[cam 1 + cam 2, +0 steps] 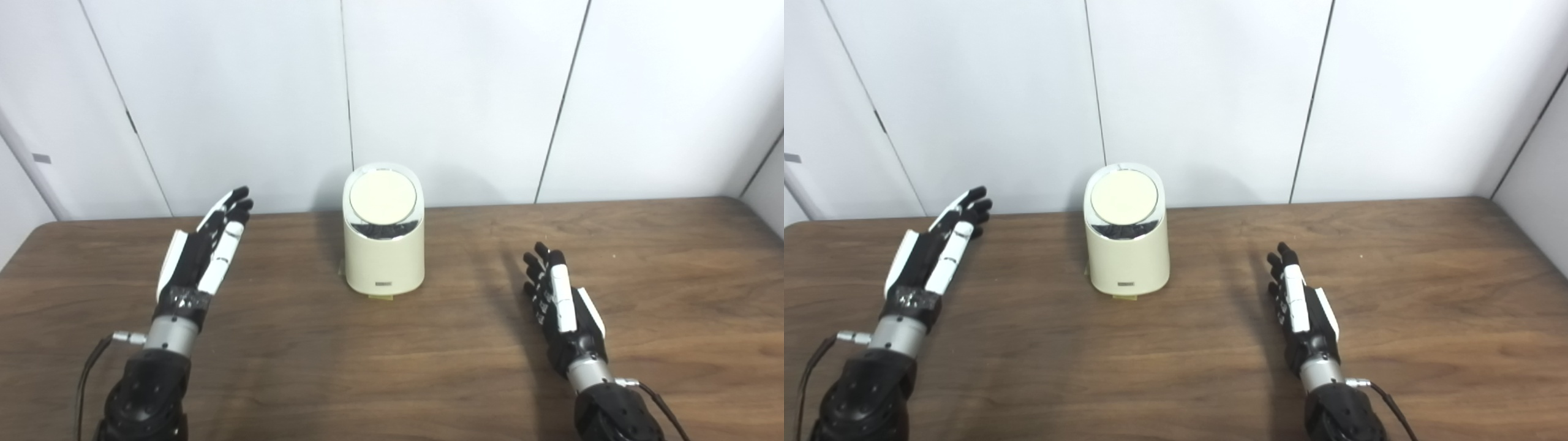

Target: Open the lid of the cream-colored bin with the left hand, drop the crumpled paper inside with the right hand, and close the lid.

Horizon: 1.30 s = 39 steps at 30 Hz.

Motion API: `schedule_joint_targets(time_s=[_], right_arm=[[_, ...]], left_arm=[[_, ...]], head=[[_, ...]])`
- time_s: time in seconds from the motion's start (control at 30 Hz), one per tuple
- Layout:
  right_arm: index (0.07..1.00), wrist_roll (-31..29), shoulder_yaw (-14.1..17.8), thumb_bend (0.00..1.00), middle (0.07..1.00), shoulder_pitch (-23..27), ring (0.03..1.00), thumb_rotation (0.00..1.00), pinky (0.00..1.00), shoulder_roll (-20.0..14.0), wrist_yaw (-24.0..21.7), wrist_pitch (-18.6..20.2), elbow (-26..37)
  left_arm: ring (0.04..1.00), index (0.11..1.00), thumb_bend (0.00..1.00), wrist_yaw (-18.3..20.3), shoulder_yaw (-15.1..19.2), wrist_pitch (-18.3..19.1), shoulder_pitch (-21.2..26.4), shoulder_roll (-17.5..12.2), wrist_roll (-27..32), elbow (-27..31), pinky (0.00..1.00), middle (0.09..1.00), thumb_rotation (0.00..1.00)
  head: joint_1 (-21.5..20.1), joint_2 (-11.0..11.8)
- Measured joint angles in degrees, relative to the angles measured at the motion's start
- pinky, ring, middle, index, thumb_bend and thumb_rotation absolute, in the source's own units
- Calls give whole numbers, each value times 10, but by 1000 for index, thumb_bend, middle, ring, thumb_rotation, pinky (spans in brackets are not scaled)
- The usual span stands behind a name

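Observation:
The cream-colored bin [384, 245] stands upright at the middle back of the wooden table [392, 367]. Its round lid [383, 197] lies shut on the slanted top. My left hand [205, 251] is open and empty, raised to the left of the bin with fingers stretched forward. My right hand [560, 300] is open and empty, low over the table to the right of the bin. Both hands are well apart from the bin. No crumpled paper shows in either view.
White wall panels [453, 92] stand right behind the table's back edge. A small yellowish patch [380, 297] shows on the table at the foot of the bin. Cables run from both wrists.

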<state>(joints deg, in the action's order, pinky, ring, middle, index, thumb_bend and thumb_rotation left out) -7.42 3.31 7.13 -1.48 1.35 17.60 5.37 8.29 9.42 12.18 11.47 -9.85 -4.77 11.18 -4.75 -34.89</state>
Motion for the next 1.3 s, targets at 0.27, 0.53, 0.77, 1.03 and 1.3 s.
schedule_joint_targets(time_s=[0.27,0.53,0.77,1.03,1.3], right_arm=[[1000,-22,7,630,973,-2,1000,1000,1000,-6,-10,0,0],[997,-38,11,630,980,-5,1000,1000,1000,-7,-13,-1,0],[1000,-50,13,625,984,-12,1000,1000,1000,-14,-20,-7,2],[1000,-61,23,656,1000,-21,1000,1000,1000,-23,-28,-18,1],[1000,-57,25,640,993,-32,1000,1000,1000,-44,-41,-28,2]], left_arm=[[975,997,463,3,13,18,-67,22,93,-1,988,979,910],[982,1000,447,-13,14,13,-96,40,120,-12,988,991,939],[984,998,461,-24,8,-18,-109,50,121,-27,997,991,918],[987,997,475,-40,-4,-67,-113,57,112,-59,1000,989,888],[977,984,505,-55,-14,-74,-117,67,112,-57,990,976,897]], head=[[6,-4],[4,-7],[4,-11],[10,-13],[19,-22]])
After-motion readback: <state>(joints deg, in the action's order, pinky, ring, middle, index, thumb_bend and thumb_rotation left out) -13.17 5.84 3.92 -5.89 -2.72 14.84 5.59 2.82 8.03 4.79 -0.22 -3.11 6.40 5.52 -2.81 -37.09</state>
